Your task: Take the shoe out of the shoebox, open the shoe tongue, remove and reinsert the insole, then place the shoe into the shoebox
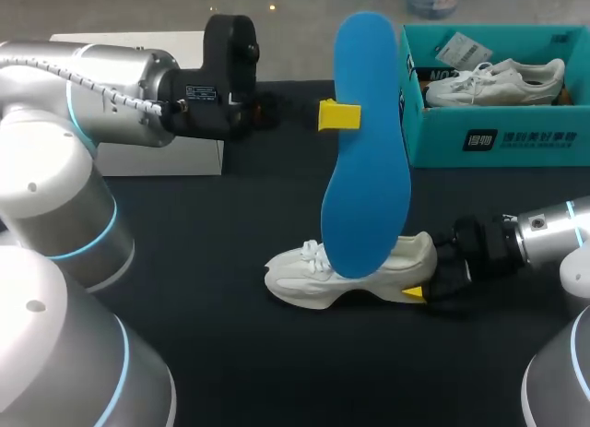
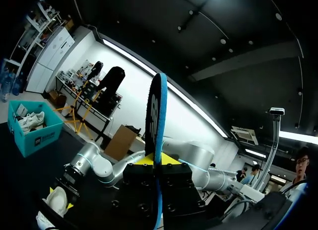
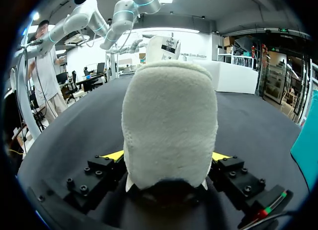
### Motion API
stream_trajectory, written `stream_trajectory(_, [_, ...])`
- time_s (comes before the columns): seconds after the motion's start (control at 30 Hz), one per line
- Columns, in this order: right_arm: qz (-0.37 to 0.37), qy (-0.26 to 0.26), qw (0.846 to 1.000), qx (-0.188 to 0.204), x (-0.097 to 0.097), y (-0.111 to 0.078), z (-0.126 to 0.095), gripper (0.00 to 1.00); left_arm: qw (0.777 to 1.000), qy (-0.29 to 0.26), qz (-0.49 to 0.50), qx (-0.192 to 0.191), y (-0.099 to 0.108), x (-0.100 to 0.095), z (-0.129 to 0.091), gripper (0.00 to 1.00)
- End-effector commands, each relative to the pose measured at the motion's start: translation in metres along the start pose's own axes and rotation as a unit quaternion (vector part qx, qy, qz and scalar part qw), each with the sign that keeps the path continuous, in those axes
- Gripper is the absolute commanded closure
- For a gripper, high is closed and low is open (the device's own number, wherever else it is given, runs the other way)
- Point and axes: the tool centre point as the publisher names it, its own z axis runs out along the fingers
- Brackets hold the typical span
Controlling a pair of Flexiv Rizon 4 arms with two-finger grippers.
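Note:
My left gripper [image 1: 345, 115] is raised above the table, shut on a blue insole [image 1: 369, 150] that stands upright, its lower end hanging in front of the shoe. In the left wrist view the insole [image 2: 158, 115] shows edge-on between the fingers of that gripper [image 2: 158, 163]. A white shoe [image 1: 309, 275] lies on the black table, toe to the left. My right gripper [image 1: 419, 287] is at its heel. In the right wrist view the heel [image 3: 169, 125] fills the space between the widely spread fingers of the right gripper [image 3: 168, 158], which is open.
A teal shoebox [image 1: 498, 143] stands at the back right with a second white shoe [image 1: 498, 81] inside. A white box [image 1: 157, 156] sits at the back left, behind my left arm. Bare black tabletop lies in front of the shoe.

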Motion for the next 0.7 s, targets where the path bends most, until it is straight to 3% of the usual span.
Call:
stream_trajectory(0.03, [0.004, 0.000, 1.000, 0.019, -0.001, 0.005, -0.004, 0.00, 1.000, 0.000, 0.001, 0.002, 0.000, -0.001, 0.001, 1.00])
stream_trajectory(0.4, [0.032, 0.016, 0.995, 0.091, 0.002, 0.009, -0.022, 0.00, 1.000, 0.000, 0.001, 0.002, 0.000, -0.001, 0.001, 1.00])
stream_trajectory(0.7, [0.067, 0.028, 0.972, 0.222, 0.004, 0.036, -0.045, 0.00, 1.000, 0.000, 0.001, 0.002, 0.000, -0.001, 0.001, 1.00])
